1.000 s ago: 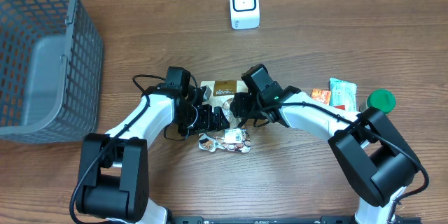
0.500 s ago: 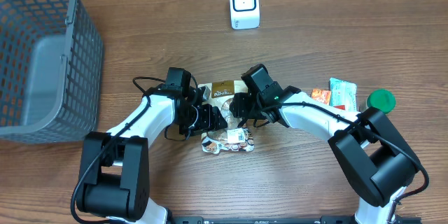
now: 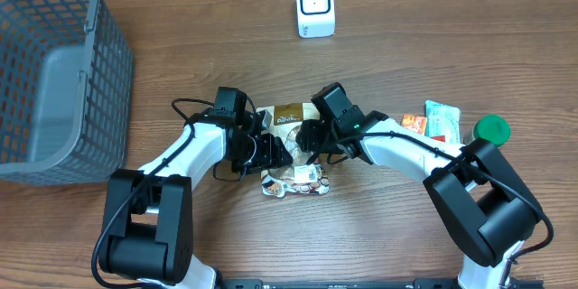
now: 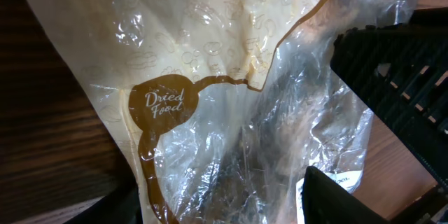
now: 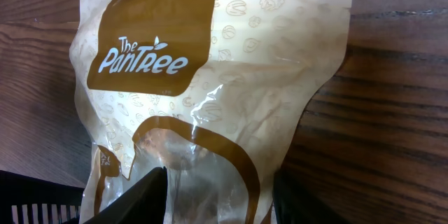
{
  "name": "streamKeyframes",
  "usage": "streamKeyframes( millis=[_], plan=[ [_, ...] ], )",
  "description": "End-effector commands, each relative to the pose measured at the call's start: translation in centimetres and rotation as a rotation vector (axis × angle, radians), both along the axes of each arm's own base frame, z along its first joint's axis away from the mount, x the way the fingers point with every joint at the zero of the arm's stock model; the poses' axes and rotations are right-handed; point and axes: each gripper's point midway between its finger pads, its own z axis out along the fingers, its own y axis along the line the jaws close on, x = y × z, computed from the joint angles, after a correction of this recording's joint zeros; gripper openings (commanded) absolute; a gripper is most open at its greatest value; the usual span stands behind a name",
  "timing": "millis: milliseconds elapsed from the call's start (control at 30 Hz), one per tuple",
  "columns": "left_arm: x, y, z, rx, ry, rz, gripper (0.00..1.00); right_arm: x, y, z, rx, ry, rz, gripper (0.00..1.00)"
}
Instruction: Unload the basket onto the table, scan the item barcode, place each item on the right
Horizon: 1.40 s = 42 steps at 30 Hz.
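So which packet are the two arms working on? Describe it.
From the small white box-shaped device at the table's far edge, look straight down to where the left arm and right arm meet. There sits a cream-and-brown plastic pouch; its crumpled lower end is multicoloured.

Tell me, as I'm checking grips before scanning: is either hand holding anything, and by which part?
Right hand seems to grip the snack bag at its clear lower part; left hand straddles it, grip unclear.

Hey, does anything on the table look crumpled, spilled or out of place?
The dried-food pouch mid-table looks crumpled: its clear lower half is wrinkled and bunched between the left tool and right tool. Nothing looks spilled.
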Motion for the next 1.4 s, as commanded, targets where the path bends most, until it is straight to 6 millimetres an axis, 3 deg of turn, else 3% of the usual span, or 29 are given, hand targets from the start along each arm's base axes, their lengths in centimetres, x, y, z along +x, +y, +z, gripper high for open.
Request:
streamKeyframes(
  millis=[0, 233, 400, 600, 967, 1367],
  plan=[
    [-0.4, 0.5, -0.9, 0.035, 0.019, 0.005, 0.60, -0.9, -0.4, -1.8, -0.035, 0.045, -0.001, 0.50],
    [-1.5, 0.7, -1.2, 0.049, 0.063, 0.002, 0.64, -0.9, -0.4, -1.8, -0.035, 0.045, -0.001, 0.50],
    [-2.1, 2.4, -1.9, 0.155, 0.086, 0.014, 0.67, -0.9, -0.4, -1.8, -0.035, 0.044, -0.001, 0.50],
    [-2.8, 2.4, -1.9, 0.162, 0.117, 0.022, 0.70, -0.9, -0.4, -1.8, -0.035, 0.044, -0.001, 0.50],
    [-3.8, -0.4, -1.3, 0.081, 0.154, -0.003, 0.77, -0.9, -0.4, -1.8, -0.035, 0.045, -0.001, 0.50],
    [-3.1, -1.4, -1.4, 0.076, 0.107, -0.023, 0.44, -0.9, -0.4, -1.8, -0.035, 0.045, -0.001, 0.50]
  ],
)
